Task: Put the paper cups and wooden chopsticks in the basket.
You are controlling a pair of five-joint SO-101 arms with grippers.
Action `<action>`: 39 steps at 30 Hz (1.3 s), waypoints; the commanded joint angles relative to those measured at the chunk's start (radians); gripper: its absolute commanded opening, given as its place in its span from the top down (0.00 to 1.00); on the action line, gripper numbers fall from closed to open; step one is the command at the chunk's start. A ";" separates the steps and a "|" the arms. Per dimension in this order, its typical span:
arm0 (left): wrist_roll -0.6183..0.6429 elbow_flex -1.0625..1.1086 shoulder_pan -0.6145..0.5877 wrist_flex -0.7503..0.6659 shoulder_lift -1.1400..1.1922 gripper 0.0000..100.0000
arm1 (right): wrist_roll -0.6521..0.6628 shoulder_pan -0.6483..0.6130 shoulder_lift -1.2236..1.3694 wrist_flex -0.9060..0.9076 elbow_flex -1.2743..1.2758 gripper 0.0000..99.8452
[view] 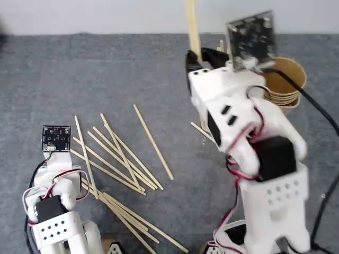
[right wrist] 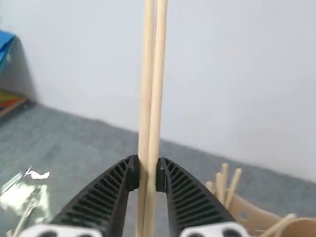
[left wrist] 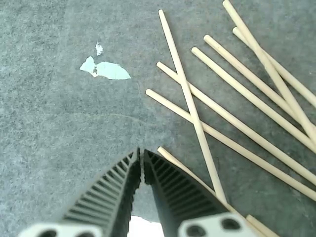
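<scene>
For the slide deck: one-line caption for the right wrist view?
Right gripper shut on two wooden chopsticks before a white wall, more chopsticks standing beyond.

Pale wooden chopsticks are scattered flat at the near left, many crossed over one another. Two more chopsticks are held upright, side by side, clamped in the right gripper at the far centre. Tan paper cups are nested in an upright stack at the far right, and a few chopstick ends are seen standing up close beside it.
</scene>
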 commanded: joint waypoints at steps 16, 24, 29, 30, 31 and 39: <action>0.009 -0.016 -0.006 -0.023 -0.014 0.99 | 0.138 0.202 -0.280 -0.937 0.730 0.99; 0.009 -0.016 -0.005 -0.023 -0.014 0.99 | 0.140 0.274 -0.116 -1.253 0.901 0.99; 0.009 -0.016 -0.005 -0.023 -0.014 0.99 | 0.140 0.272 -0.090 -1.199 0.919 0.99; 0.009 -0.016 -0.005 -0.023 -0.014 0.99 | 0.140 0.269 -0.093 -1.159 0.914 0.97; 0.009 -0.016 -0.005 -0.023 -0.014 0.99 | 0.140 0.268 -0.093 -1.122 0.904 0.94; 0.009 -0.016 -0.002 -0.023 -0.014 0.99 | 0.130 0.268 -0.096 -0.822 0.703 0.88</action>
